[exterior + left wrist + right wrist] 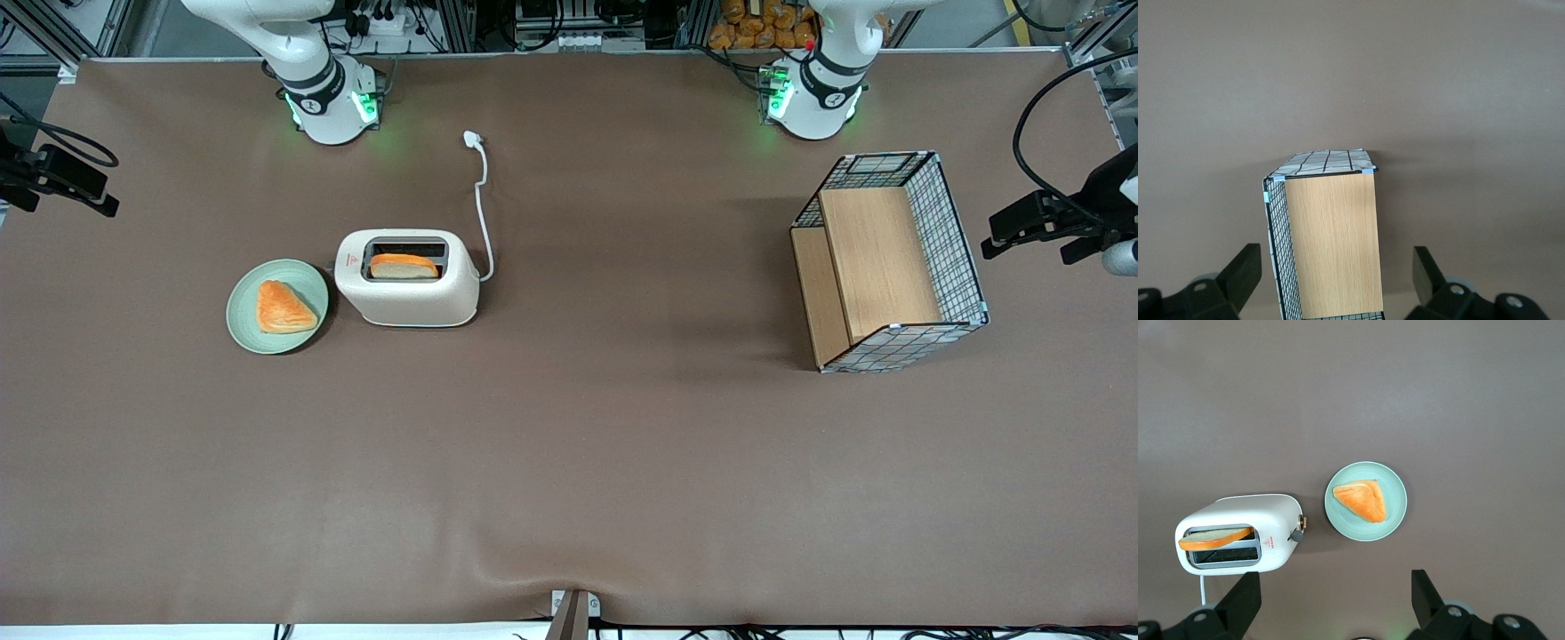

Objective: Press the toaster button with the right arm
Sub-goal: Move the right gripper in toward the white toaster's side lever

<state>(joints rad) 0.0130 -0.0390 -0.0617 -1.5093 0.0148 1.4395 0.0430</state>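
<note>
The cream-white toaster stands on the brown table with a slice of bread in one slot. Its white cord runs to a loose plug. In the right wrist view the toaster shows a small grey knob on the end wall facing the green plate. My right gripper is open and empty, its fingers wide apart, high above the table and clear of the toaster. In the front view both arms' bases show.
The green plate with an orange pastry sits right beside the toaster. A wire basket with wooden panels stands toward the parked arm's end of the table and also shows in the left wrist view.
</note>
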